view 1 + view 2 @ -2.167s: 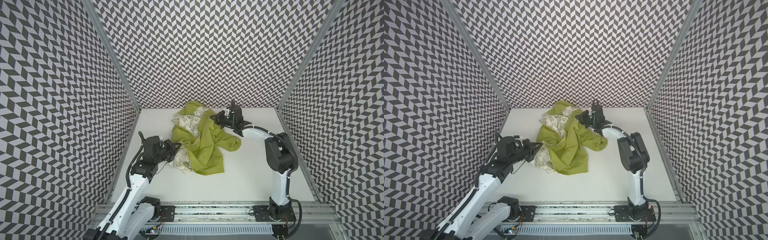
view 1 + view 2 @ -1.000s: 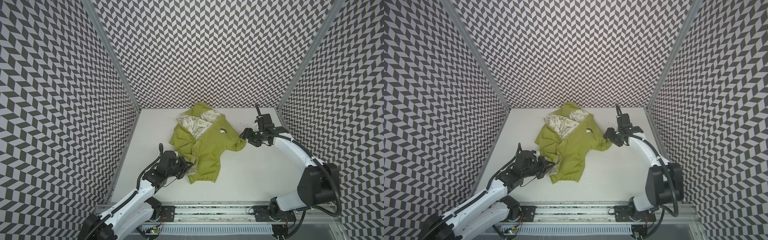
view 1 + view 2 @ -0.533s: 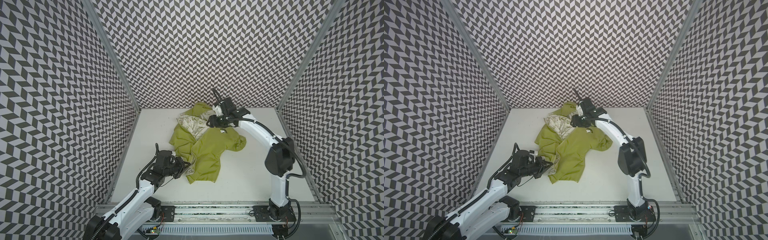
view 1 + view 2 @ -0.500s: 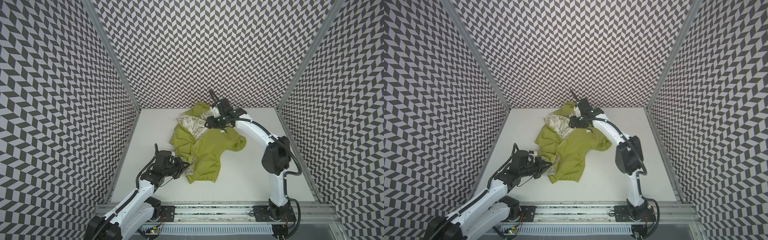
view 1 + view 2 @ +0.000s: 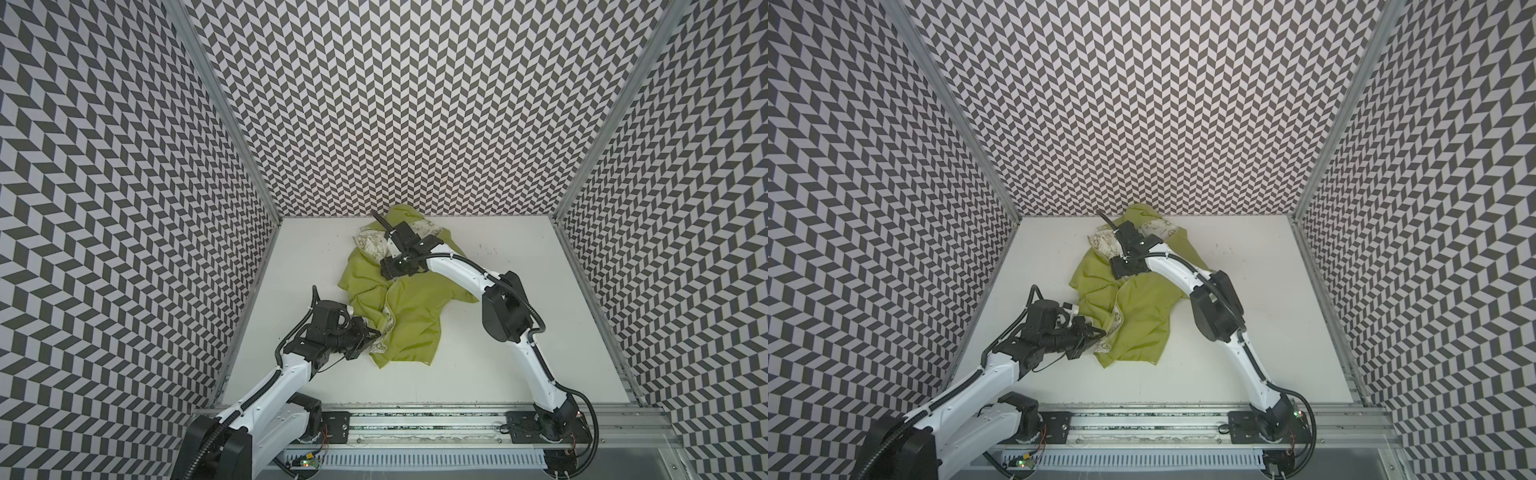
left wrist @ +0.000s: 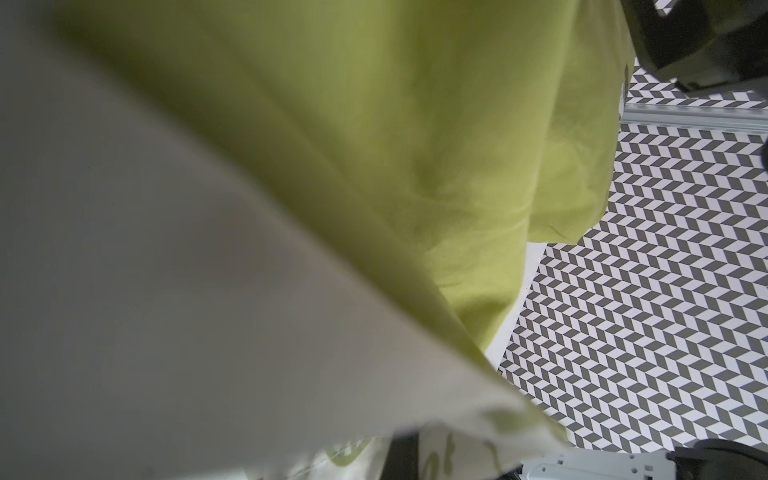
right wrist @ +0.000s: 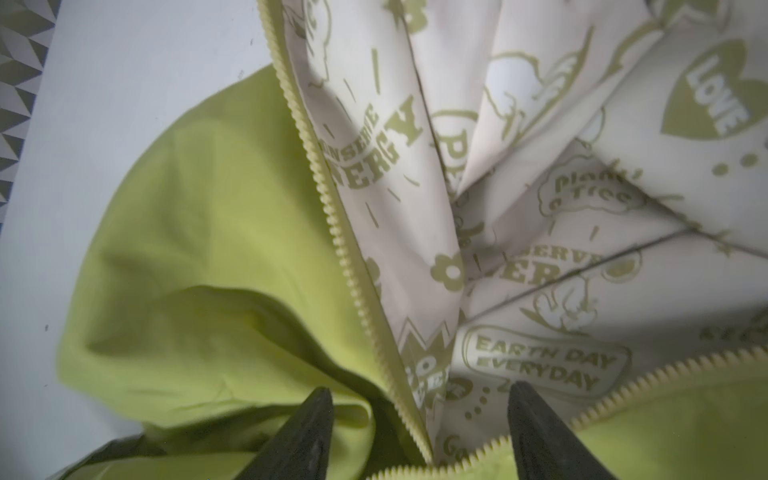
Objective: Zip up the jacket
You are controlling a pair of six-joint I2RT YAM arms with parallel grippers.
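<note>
The olive-green jacket (image 5: 409,309) (image 5: 1138,309) lies crumpled and unzipped on the white table, its cream printed lining showing near the hood and along the front edge. My left gripper (image 5: 375,333) (image 5: 1100,332) is shut on the jacket's lower front edge at the near left. In the left wrist view, jacket fabric (image 6: 415,145) fills the frame and hides the jaws. My right gripper (image 5: 390,272) (image 5: 1119,270) hangs over the upper front below the hood. It is open (image 7: 419,415), its fingers (image 7: 307,436) straddling one row of zipper teeth (image 7: 332,216); a second row (image 7: 665,374) runs beside them.
Chevron-patterned walls (image 5: 415,124) close in the table (image 5: 519,353) on the left, back and right. A metal rail (image 5: 415,428) carrying both arm bases runs along the near edge. The right arm's elbow (image 5: 505,307) arches over the jacket's right sleeve.
My right gripper swung from the right sleeve to the hood, then came down over the open front. My left gripper has kept its hold on the lower edge, moving down and nearer.
</note>
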